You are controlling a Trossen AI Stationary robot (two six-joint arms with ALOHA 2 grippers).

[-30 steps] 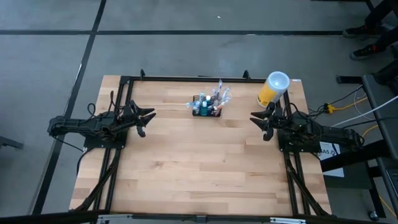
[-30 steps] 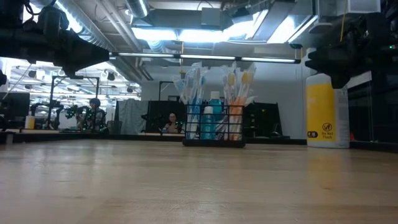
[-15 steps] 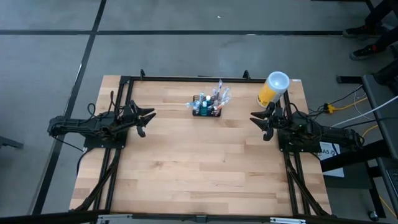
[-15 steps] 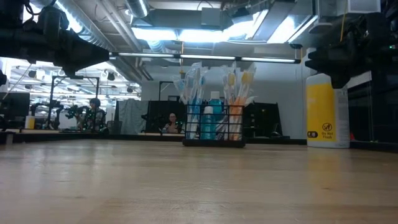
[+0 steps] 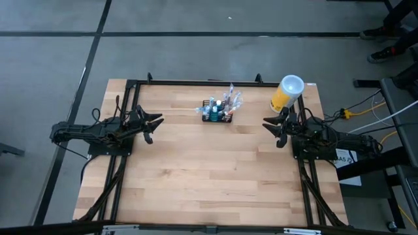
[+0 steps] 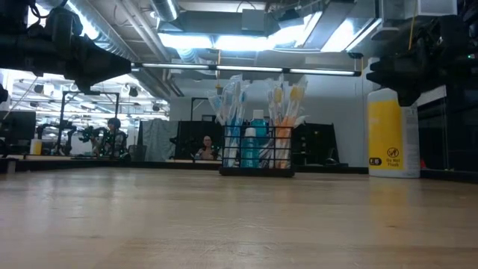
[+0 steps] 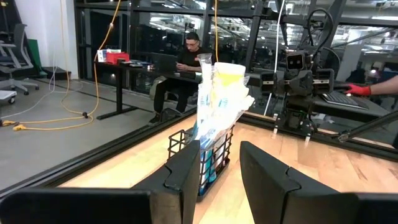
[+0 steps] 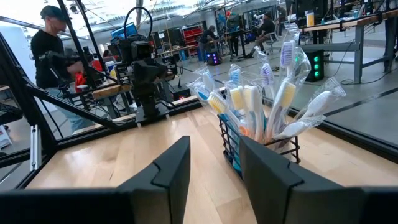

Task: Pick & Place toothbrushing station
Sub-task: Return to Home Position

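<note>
- The toothbrushing station, a black wire-mesh caddy, stands upright on the desk near its far edge, roughly midway between the two arms
- Wrapped toothbrushes stand in the caddy, heads up, rising above its rim
- The left arm lies at the left edge of the desk, well apart from the caddy; the left jaws are released and hold nothing
- The right arm lies at the right edge; the right jaws are released and hold nothing
- A yellow canister with a white lid stands at the far right corner, near the right jaws
</note>
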